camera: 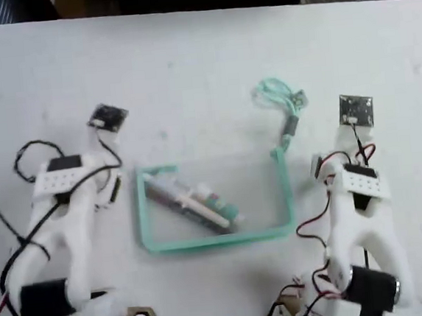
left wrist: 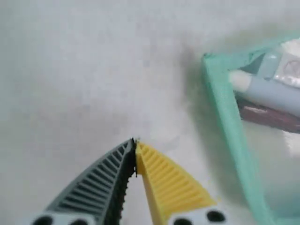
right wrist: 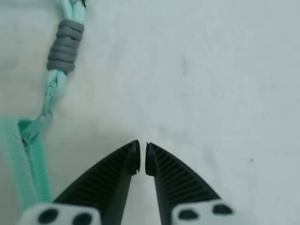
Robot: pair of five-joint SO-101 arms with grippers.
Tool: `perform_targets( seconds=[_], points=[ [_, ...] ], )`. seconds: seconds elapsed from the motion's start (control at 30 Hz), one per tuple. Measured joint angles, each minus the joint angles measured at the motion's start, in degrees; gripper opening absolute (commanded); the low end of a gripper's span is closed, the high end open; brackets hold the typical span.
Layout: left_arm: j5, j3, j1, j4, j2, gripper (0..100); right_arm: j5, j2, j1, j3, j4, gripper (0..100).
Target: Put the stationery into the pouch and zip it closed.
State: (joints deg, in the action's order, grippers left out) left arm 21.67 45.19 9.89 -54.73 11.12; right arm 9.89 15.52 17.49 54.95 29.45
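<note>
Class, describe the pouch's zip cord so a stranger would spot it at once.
At the middle of the white table, find the clear, mint-edged pouch. From its far corner by the right arm trails the cord: a mint loop with a grey wrap, unlike the flat edging.

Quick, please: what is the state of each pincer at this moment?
Left pincer: closed, holding nothing.
Right pincer: closed, holding nothing.

Robotics lab bench: white table (camera: 187,56), wired arms (camera: 60,208).
</note>
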Motion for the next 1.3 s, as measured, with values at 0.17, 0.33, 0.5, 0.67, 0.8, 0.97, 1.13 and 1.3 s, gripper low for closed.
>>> perform_targets(
  seconds=[0.17,0.33,0.5,0.67,0.8,0.97,1.13,1.3],
  points=[
    [-3.52,-1.76,-7.03,3.25,-7.91,2,4.66,-6.51,-2.55,-6.42,6.33,1.7],
    [-10.73,-10.11,-14.68,1.58,-15.82,2,8.44,-11.60,-7.03,-12.04,15.03,1.7],
    [-12.92,-19.96,-17.14,-3.16,-23.74,2,8.88,-15.47,-9.49,-16.26,18.81,1.7],
    [-17.49,-27.60,-17.32,-4.31,-28.48,2,8.88,-21.27,-9.67,-23.03,19.34,1.7],
    [-19.25,-31.47,-17.49,-4.31,-29.10,2,8.97,-27.34,-10.99,-30.77,23.38,1.7],
    [-19.43,-34.73,-16.53,-4.31,-29.10,2,8.97,-33.67,-14.24,-39.65,27.08,1.7],
    [-19.43,-35.43,-12.22,-4.31,-29.10,2,8.79,-36.31,-19.43,-44.40,26.99,1.7],
    [-19.34,-35.52,-11.08,-4.22,-29.10,2,4.92,-36.92,-22.77,-47.47,26.99,1.7]
  ],
)
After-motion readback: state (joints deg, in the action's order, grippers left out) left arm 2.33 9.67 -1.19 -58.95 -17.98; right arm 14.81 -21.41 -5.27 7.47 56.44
